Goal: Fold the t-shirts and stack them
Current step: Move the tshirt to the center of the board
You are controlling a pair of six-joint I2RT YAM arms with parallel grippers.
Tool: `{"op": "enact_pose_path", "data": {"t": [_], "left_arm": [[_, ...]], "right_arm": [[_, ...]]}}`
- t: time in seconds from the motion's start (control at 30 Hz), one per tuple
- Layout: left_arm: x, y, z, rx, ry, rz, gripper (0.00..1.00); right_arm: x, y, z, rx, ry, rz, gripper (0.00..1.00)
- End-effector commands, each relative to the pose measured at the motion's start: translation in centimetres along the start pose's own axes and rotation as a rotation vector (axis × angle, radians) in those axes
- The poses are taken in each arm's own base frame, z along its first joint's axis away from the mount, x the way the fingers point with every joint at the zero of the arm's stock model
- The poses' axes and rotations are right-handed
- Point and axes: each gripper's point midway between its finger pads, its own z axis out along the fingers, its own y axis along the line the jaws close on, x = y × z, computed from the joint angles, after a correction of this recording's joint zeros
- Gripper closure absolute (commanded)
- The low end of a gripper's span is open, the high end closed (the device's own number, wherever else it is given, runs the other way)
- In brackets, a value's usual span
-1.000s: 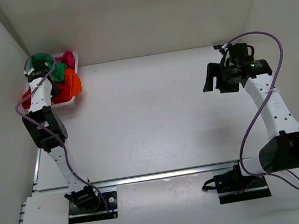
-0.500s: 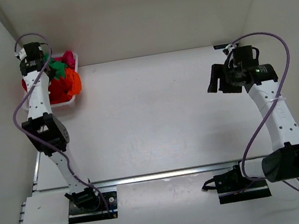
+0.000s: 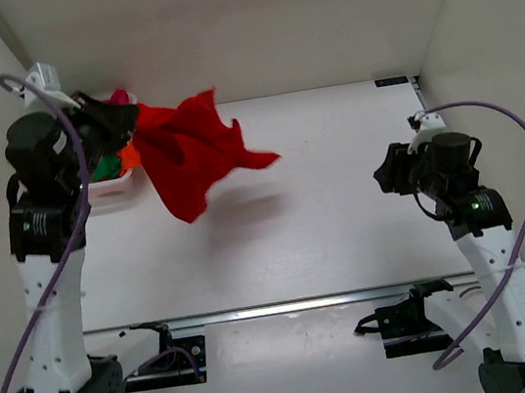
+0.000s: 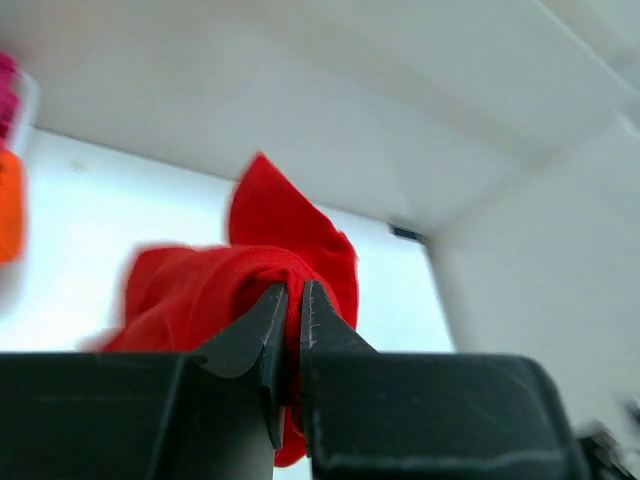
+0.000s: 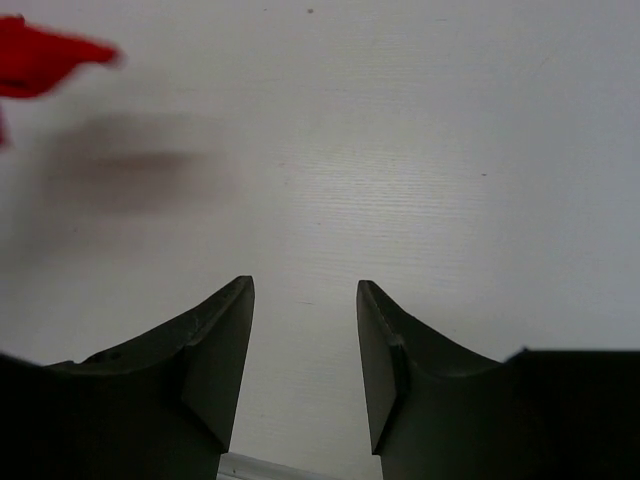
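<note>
A red t-shirt (image 3: 192,153) hangs in the air over the table's far left, bunched and flaring to the right. My left gripper (image 3: 129,127) is shut on its edge; in the left wrist view the gripper (image 4: 292,300) pinches red cloth (image 4: 290,235). Orange (image 3: 126,157), green (image 3: 100,167) and pink (image 3: 117,98) shirts lie in the white basket (image 3: 112,183), partly hidden behind the left arm. My right gripper (image 3: 390,173) is open and empty above the right side of the table; in the right wrist view the gripper (image 5: 305,300) frames bare table, with a red shirt tip (image 5: 45,55) at the top left.
The white lattice basket stands at the far left corner against the wall. White walls enclose the table at the left, back and right. A metal rail (image 3: 279,308) runs along the near edge by the arm bases.
My left gripper has risen out of the basket and swung right, pulling the red t-shirt out into the air. The right arm has drawn back toward the near right.
</note>
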Motion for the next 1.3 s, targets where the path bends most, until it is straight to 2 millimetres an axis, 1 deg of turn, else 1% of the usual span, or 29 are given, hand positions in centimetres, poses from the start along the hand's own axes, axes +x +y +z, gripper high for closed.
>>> {"op": "enact_pose_path", "data": {"t": [0.0, 0.03, 0.1, 0.13, 0.17, 0.23, 0.27, 0.3, 0.37, 0.4, 0.43, 0.47, 0.5, 0.57, 0.6, 0.63, 0.7, 0.73, 0.8, 0.83, 0.87, 0.93, 1.0, 1.03, 1.07, 1.1, 1.17, 1.23, 1.27], "left_arm": [[1.6, -5.0, -4.1, 0.326, 0.087, -0.098, 1.00], [1.8, -5.8, -6.4, 0.381, 0.086, -0.115, 1.00], [3.3, -5.7, -8.9, 0.421, 0.104, -0.157, 1.00], [3.6, -5.7, -9.3, 0.431, 0.113, -0.186, 1.00], [5.3, -5.5, -9.8, 0.458, 0.163, -0.199, 1.00], [9.8, -5.1, -9.4, 0.512, 0.284, -0.277, 1.00], [10.7, -5.5, -9.5, 0.552, 0.300, -0.298, 1.00], [13.3, -4.1, -8.9, 0.516, 0.340, -0.340, 1.00], [15.9, -2.2, -8.4, 0.449, 0.372, -0.346, 1.00], [17.3, -0.6, -7.8, 0.393, 0.375, -0.331, 1.00], [18.7, 1.7, -7.3, 0.301, 0.381, -0.319, 1.00], [19.3, 3.1, -7.1, 0.249, 0.379, -0.321, 1.00], [20.1, 5.3, -6.4, 0.164, 0.364, -0.306, 1.00], [21.4, 7.9, -5.0, 0.068, 0.373, -0.272, 1.00], [22.0, 8.3, -4.6, 0.052, 0.388, -0.234, 1.00], [22.4, 8.9, -3.5, 0.006, 0.411, -0.217, 1.00], [22.9, 10.9, -1.2, -0.115, 0.456, -0.100, 0.98], [23.1, 11.2, -1.0, -0.149, 0.475, -0.080, 0.92], [23.0, 12.5, 0.3, -0.199, 0.492, -0.015, 0.64], [22.5, 13.2, 0.4, -0.222, 0.478, -0.008, 0.46], [22.6, 13.7, 0.4, -0.237, 0.471, 0.006, 0.39], [22.4, 14.6, -0.1, -0.264, 0.444, 0.037, 0.37], [22.7, 15.6, -1.4, -0.296, 0.442, 0.093, 0.35], [23.2, 15.7, -1.8, -0.301, 0.458, 0.097, 0.35], [23.9, 15.4, -2.4, -0.276, 0.486, 0.109, 0.35], [24.7, 15.4, -3.0, -0.268, 0.507, 0.107, 0.36], [27.4, 14.8, -4.2, -0.233, 0.584, 0.121, 0.38], [30.6, 14.6, -5.3, -0.215, 0.652, 0.109, 0.38], [31.4, 14.5, -5.3, -0.208, 0.663, 0.102, 0.38]], "right_arm": [[-1.1, 0.8, -0.5, -0.040, -0.135, -0.040, 0.57], [-1.1, 1.0, -1.1, -0.045, -0.157, -0.041, 0.56], [0.6, 1.3, -1.1, -0.071, -0.132, -0.033, 0.56], [1.5, 1.5, -0.9, -0.085, -0.105, -0.026, 0.56], [1.8, 1.7, -0.9, -0.099, -0.093, -0.019, 0.57], [3.4, 2.4, -0.2, -0.156, -0.052, -0.005, 0.57], [4.2, 2.6, 0.2, -0.167, -0.035, 0.002, 0.56], [4.6, 3.1, 0.5, -0.197, -0.024, 0.016, 0.55], [6.0, 4.1, 1.3, -0.249, 0.005, 0.021, 0.53], [6.6, 5.0, 1.7, -0.278, 0.027, 0.016, 0.51], [7.7, 5.8, 2.4, -0.297, 0.054, 0.008, 0.49], [8.3, 6.4, 2.6, -0.313, 0.074, -0.002, 0.49], [8.7, 7.8, 3.1, -0.351, 0.083, -0.022, 0.47], [10.7, 9.8, 4.2, -0.379, 0.147, -0.067, 0.45], [11.0, 10.9, 4.3, -0.407, 0.157, -0.082, 0.43], [11.9, 11.2, 5.1, -0.403, 0.195, -0.088, 0.44], [13.4, 12.8, 5.9, -0.446, 0.245, -0.110, 0.42], [13.7, 13.3, 6.1, -0.452, 0.245, -0.117, 0.40], [14.0, 14.0, 6.8, -0.436, 0.255, -0.132, 0.37], [13.7, 14.3, 6.8, -0.440, 0.246, -0.138, 0.37], [14.4, 14.4, 7.3, -0.433, 0.265, -0.133, 0.36], [14.3, 14.7, 7.8, -0.432, 0.266, -0.142, 0.37], [14.7, 15.4, 8.7, -0.412, 0.284, -0.186, 0.37], [14.6, 15.8, 8.8, -0.414, 0.288, -0.203, 0.44], [15.4, 16.4, 9.1, -0.422, 0.315, -0.222, 0.57], [15.8, 16.9, 9.4, -0.439, 0.345, -0.213, 0.59], [17.0, 18.4, 9.5, -0.485, 0.381, -0.223, 0.55], [19.0, 19.5, 9.7, -0.503, 0.424, -0.253, 0.54], [19.7, 20.0, 9.6, -0.513, 0.438, -0.247, 0.55]]}}
